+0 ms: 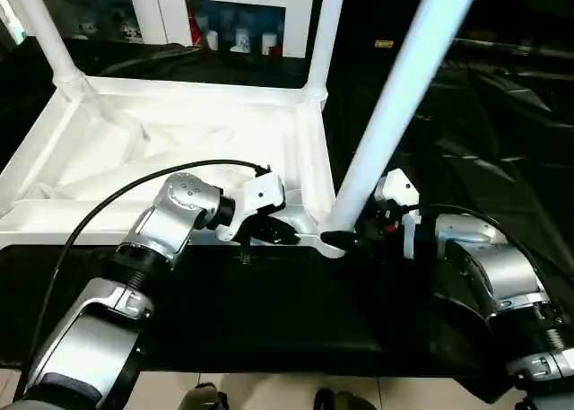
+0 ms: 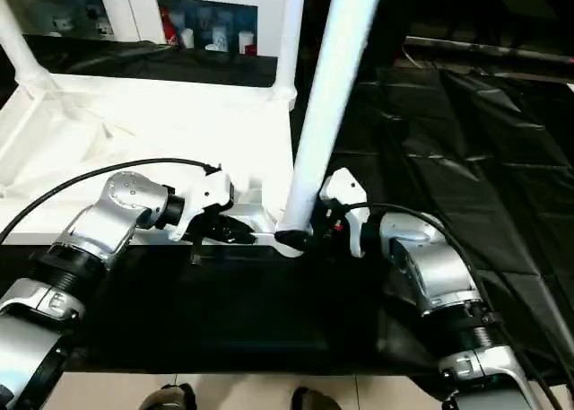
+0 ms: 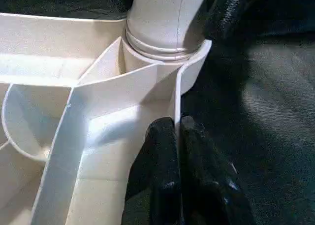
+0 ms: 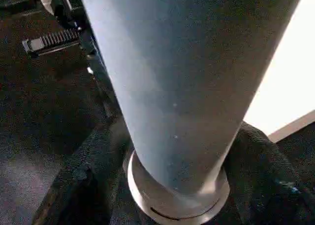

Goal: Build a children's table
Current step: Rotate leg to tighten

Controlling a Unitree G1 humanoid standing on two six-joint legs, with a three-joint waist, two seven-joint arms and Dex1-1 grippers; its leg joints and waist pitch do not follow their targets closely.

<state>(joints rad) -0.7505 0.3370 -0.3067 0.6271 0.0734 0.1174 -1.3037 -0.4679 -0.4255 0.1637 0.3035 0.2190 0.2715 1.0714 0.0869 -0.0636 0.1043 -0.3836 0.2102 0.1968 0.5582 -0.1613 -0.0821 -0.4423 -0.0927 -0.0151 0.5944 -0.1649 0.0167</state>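
1. I see the tabletop (image 1: 179, 141) lying underside-up on the black-covered counter (image 1: 269, 311), ribs showing.
2. 3 white legs rise from its corner sockets, tops cut off; the near leg (image 1: 395, 105) leans.
3. My left gripper (image 3: 178, 151) is clenched on the tabletop's rim.
4. My right gripper (image 4: 172, 195) straddles the near leg's base; contact looks likely, but I cannot tell.
5. No writing is readable.

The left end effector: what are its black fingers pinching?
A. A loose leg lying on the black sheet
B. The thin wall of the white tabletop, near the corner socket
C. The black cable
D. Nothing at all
B. In the left wrist view the left end effector has its fingers shut on the thin upright wall of the tabletop, just short of the corner socket where a leg stands.
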